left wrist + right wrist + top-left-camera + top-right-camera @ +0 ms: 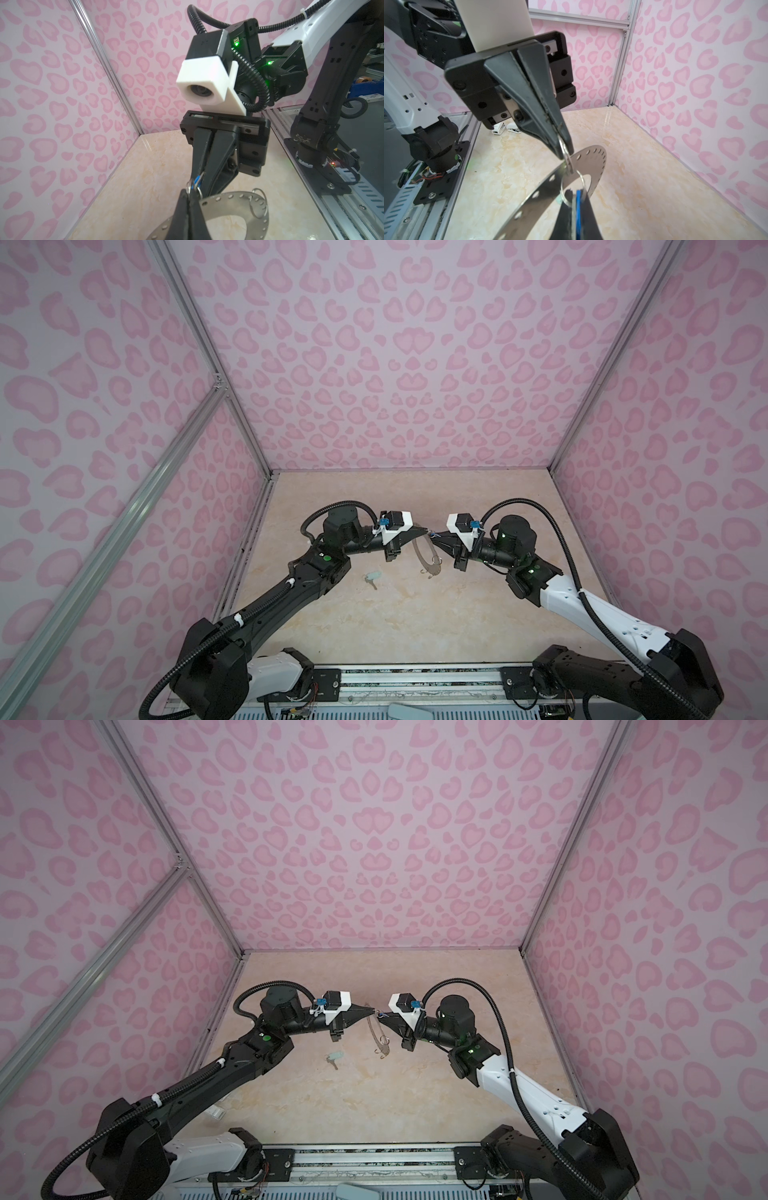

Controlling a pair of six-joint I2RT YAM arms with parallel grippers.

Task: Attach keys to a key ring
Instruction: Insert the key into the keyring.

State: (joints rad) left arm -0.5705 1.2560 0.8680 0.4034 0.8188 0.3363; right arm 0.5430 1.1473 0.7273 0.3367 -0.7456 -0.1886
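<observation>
The key ring (424, 560) (376, 1038) is a flat grey disc with small rim holes, and it hangs above the table between the two arms. My left gripper (188, 192) (427, 529) is shut on a small wire loop (563, 146) at the disc's rim (591, 160). My right gripper (576, 194) (434, 536) faces it, shut on the blue key (579, 207), whose head sits in a wire loop (572, 187) against the disc. A mint green key (372, 577) (335, 1057) lies on the table to the left of the disc.
Another wire loop (258, 205) hangs on the disc's far rim. Two small white clip-like objects (506, 127) lie near the front left table edge. Pink patterned walls close three sides. The rail with both arm bases (415, 680) runs along the front.
</observation>
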